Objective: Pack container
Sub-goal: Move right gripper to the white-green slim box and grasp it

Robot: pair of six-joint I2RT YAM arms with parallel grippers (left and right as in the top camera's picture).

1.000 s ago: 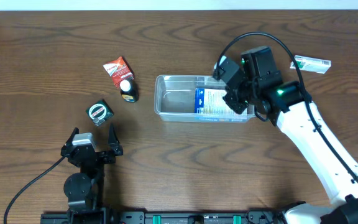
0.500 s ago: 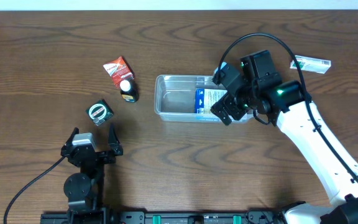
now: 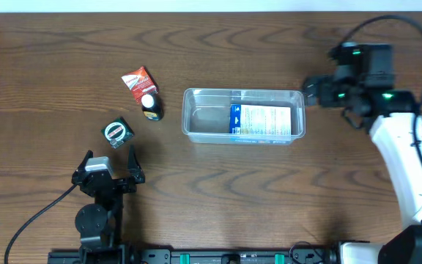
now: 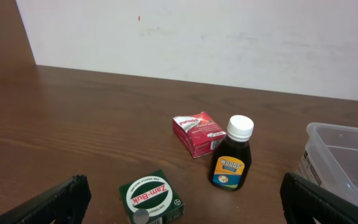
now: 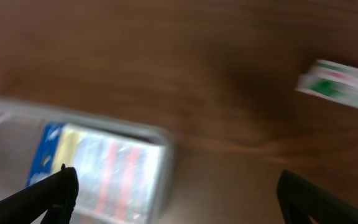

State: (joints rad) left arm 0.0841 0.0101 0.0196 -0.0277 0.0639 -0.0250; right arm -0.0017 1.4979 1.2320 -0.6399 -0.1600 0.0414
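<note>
The wooden table (image 3: 42,73) carries the clear container (image 3: 205,117) at its centre, with a blue-and-white packet (image 3: 264,121) in its right half. The right gripper (image 3: 312,92) hangs just off the container's right end, jaws wide, empty. The left gripper (image 3: 109,160) is near the front edge, jaws spread, empty.

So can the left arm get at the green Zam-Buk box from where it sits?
Probably yes. The left fingers stand open, and the green Zam-Buk box lies just ahead of them on the table, with nothing in between.
</note>
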